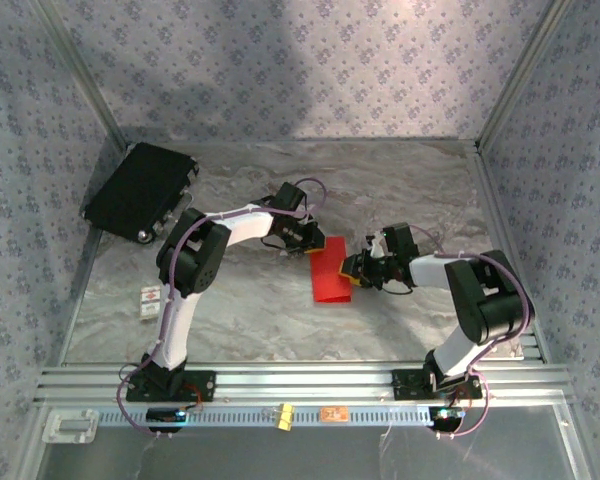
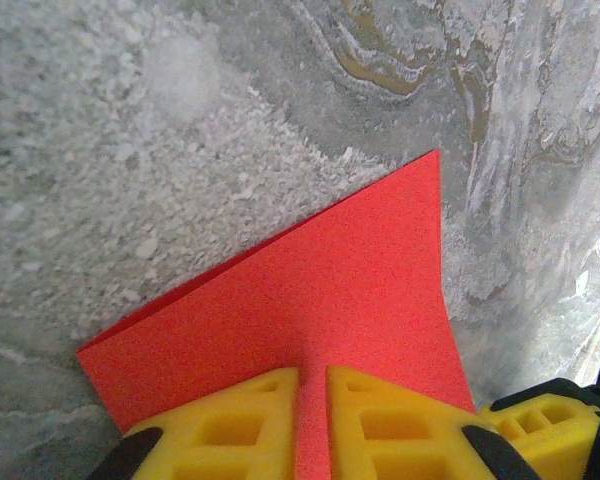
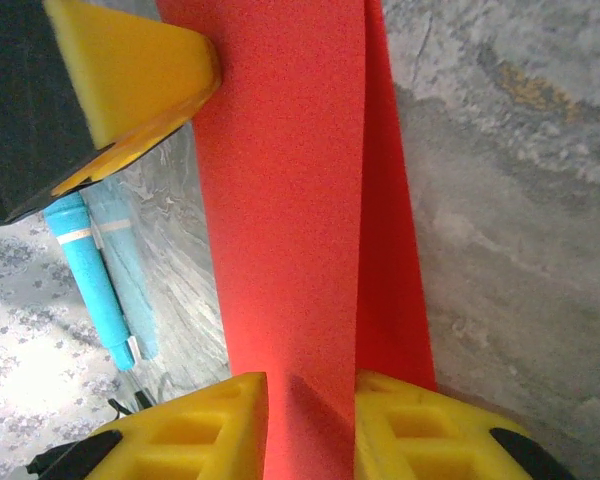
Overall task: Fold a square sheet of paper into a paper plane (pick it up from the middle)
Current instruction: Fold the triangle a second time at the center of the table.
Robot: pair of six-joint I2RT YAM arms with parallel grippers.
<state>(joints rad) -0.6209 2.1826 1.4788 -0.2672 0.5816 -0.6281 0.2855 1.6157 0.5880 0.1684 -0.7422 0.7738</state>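
The square sheet of paper [image 1: 330, 282] is bright red and lies folded double as a narrow rectangle in the middle of the marble table. My left gripper [image 1: 308, 240] is at its far end. In the left wrist view its yellow fingers [image 2: 240, 425] are shut on the paper [image 2: 320, 290], with only a thin red strip between them at the left gripper [image 2: 313, 372]. My right gripper [image 1: 355, 268] is at the paper's right edge. In the right wrist view it [image 3: 310, 378] stands astride the paper [image 3: 290, 200] with a small gap, and the top layer arches between its jaws.
A black rectangular case [image 1: 140, 190] lies at the back left. A small white and red card [image 1: 152, 298] rests by the left arm. A light blue stick-shaped tool [image 3: 90, 280] shows left of the paper in the right wrist view. The enclosure's side walls rise close beside the table [image 1: 280, 330].
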